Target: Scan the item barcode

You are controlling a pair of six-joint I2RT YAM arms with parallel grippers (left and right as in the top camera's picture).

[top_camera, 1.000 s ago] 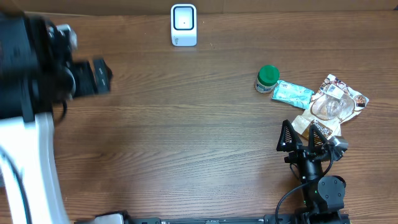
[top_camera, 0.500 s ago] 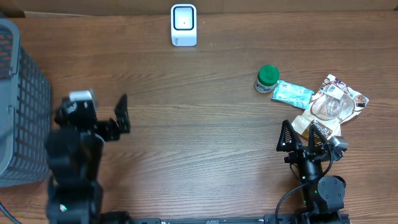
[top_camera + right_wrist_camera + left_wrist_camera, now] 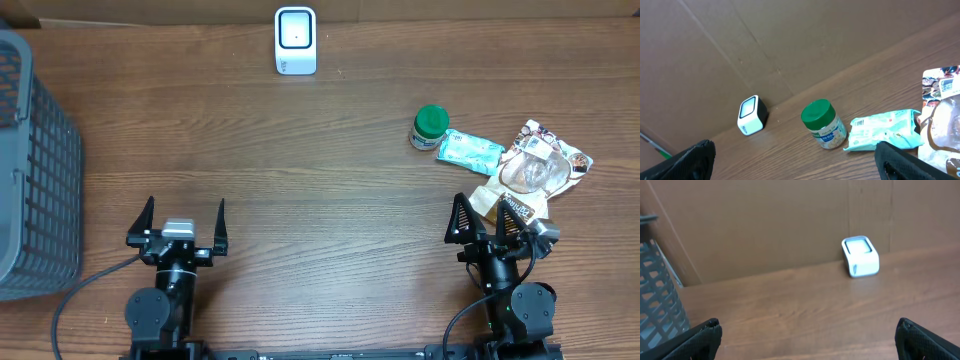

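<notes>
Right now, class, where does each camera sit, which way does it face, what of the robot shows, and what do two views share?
Overhead: fixed above the table, looking straight down; shows the left gripper and right gripper near the bottom edge.
Left wrist: low on the left arm, facing the white scanner by the back wall; own fingertips in the bottom corners.
Right wrist: on the right arm, facing the green-lidded jar and teal packet; own fingertips in the bottom corners.
Shared: all three views show the scanner.

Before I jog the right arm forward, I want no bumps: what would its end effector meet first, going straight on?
Probably the green-lidded jar, almost dead ahead of the open right end effector; it might slip just left. Depth is unclear.
</notes>
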